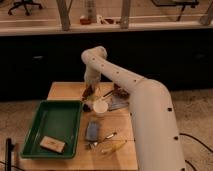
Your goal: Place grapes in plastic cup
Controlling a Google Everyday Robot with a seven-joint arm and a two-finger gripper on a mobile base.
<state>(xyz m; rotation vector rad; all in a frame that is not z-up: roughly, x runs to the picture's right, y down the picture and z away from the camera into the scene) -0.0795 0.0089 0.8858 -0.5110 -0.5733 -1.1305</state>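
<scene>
The plastic cup (100,106) is small and whitish and stands upright on the wooden table (65,91), just right of the green tray. My gripper (88,99) hangs from the white arm over the table's middle, just above and to the left of the cup. A reddish-brown lumpy mass, which looks like the grapes (89,93), sits right at the gripper. I cannot tell whether it is held or lying behind the gripper. A dark patch lies on the table at the cup's left side.
A green tray (52,127) with a tan block (52,144) fills the front left. A dark-red bowl (120,92) is behind the cup to the right. A grey-blue packet (92,131), a utensil (107,136) and a yellow item (114,147) lie in front.
</scene>
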